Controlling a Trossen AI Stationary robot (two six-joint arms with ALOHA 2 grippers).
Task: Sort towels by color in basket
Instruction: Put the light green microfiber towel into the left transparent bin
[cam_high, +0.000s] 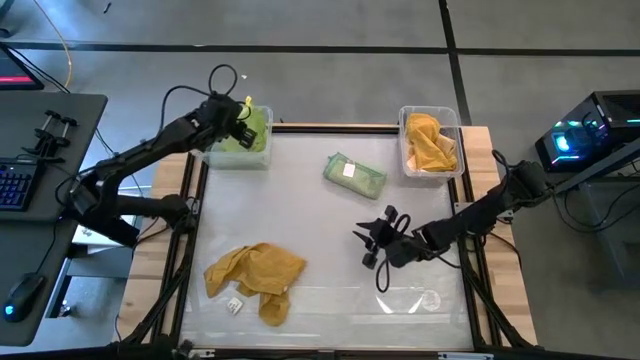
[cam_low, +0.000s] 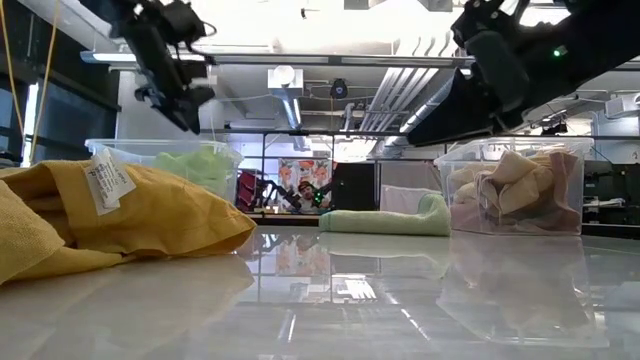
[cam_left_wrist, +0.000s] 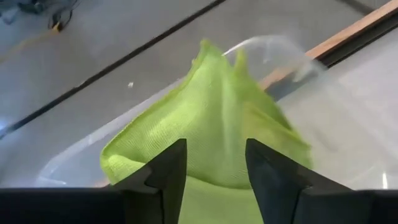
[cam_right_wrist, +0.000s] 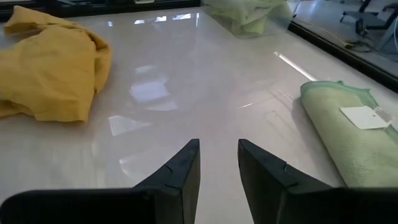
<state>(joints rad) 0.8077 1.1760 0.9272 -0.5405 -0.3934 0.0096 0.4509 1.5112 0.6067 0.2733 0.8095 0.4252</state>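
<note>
A lime towel (cam_high: 251, 136) lies bunched in the clear left bin (cam_high: 215, 157) at the table's far left. My left gripper (cam_high: 243, 118) hangs open just above it, and in the left wrist view the towel (cam_left_wrist: 211, 115) peaks beyond the open fingers (cam_left_wrist: 216, 144). A pale green folded towel (cam_high: 355, 175) with a white tag lies flat on the table's far middle. A mustard towel (cam_high: 255, 272) lies crumpled near the left front. My right gripper (cam_high: 364, 248) hovers open over bare table, between these two towels (cam_right_wrist: 217, 144).
A clear right bin (cam_high: 404, 150) at the far right holds mustard and tan cloths (cam_high: 431, 145). Raised rails run along the table's edges. Bare tabletop (cam_high: 320, 230) lies between the towels. A desk with a keyboard stands to the table's left, and electronics sit to its right.
</note>
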